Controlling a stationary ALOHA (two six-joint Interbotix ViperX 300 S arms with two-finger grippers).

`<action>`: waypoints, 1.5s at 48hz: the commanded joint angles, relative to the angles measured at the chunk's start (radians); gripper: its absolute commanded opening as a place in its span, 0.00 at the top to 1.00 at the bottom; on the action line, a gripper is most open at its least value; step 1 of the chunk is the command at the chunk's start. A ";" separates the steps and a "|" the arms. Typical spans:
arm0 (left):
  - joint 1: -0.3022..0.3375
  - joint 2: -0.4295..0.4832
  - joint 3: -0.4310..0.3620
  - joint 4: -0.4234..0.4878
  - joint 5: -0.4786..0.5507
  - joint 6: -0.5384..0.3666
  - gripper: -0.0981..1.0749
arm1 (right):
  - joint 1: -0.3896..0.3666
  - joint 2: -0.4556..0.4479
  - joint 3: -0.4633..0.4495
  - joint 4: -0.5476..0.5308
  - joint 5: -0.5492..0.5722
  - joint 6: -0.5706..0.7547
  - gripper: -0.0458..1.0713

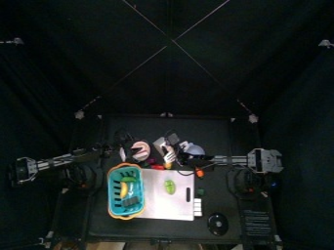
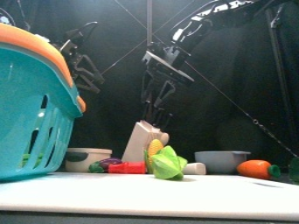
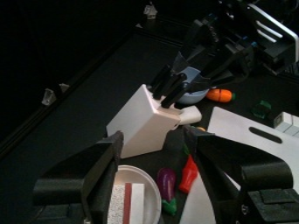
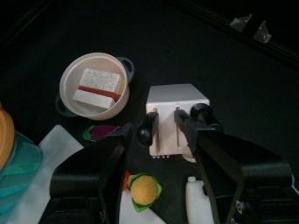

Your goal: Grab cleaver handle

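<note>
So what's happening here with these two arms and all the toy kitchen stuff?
The right gripper hangs open just above a white knife block, lined up with the dark handles sticking out of its top; it holds nothing yet. The left gripper is open too, hovering a little way off, facing the block. Around the block sit a bowl, a teal basket, a white cutting board and some toy food.

A white knife block [image 4: 176,118] stands leaning on the black table, black handles [image 3: 176,85] poking from its top, including the cleaver's; which one is unclear.
</note>
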 commanded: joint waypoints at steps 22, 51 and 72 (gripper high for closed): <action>0.005 -0.002 -0.009 -0.011 -0.005 0.000 0.14 | -0.008 0.011 -0.052 -0.009 0.002 -0.002 0.20; 0.005 -0.002 -0.006 -0.009 -0.002 0.000 0.14 | -0.009 0.035 -0.078 -0.014 0.015 -0.003 0.21; 0.005 -0.002 -0.003 -0.009 0.000 0.000 0.14 | -0.009 0.038 -0.081 -0.009 0.037 0.000 0.43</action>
